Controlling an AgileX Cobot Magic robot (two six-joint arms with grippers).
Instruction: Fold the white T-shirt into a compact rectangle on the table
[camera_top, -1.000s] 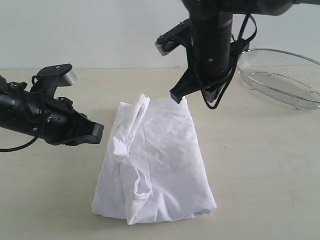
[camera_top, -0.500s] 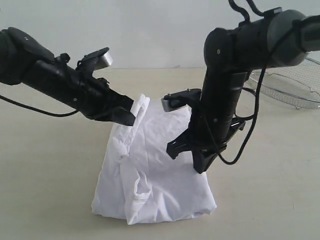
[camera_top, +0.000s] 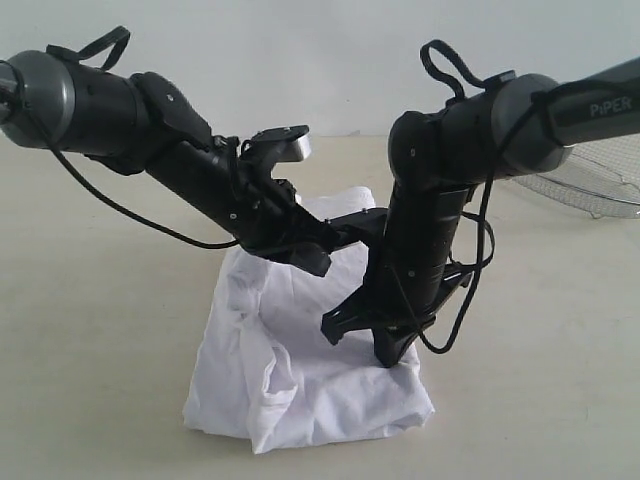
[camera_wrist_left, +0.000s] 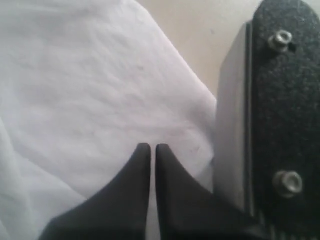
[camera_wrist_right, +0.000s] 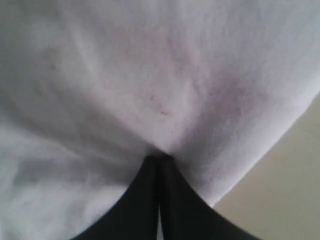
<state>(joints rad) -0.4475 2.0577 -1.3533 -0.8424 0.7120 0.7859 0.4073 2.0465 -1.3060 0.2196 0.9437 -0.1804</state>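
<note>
The white T-shirt (camera_top: 300, 385) lies partly folded and rumpled on the pale beige table (camera_top: 100, 350); its lettering and neck tag are hidden. My left gripper (camera_top: 318, 262) reaches in from the left and hovers low over the shirt's far half. In the left wrist view, smooth white T-shirt cloth (camera_wrist_left: 100, 90) lies under the left gripper (camera_wrist_left: 150, 147), which is shut with only a hairline gap. My right gripper (camera_top: 375, 345) points down onto the shirt's right side. In its wrist view the right gripper (camera_wrist_right: 159, 156) is shut, and the white T-shirt (camera_wrist_right: 150, 75) puckers at its tips.
A round wire-mesh basket (camera_top: 600, 185) stands at the back right of the table. The two arms nearly touch over the shirt; a black part of the right arm (camera_wrist_left: 280, 110) fills one side of the left wrist view. Bare table (camera_wrist_right: 285, 195) shows beside the shirt's edge.
Both arms have swung inward and down over the shirt. The left gripper came from the left side to the shirt's far half. The right gripper dropped from above the far edge onto the cloth.
</note>
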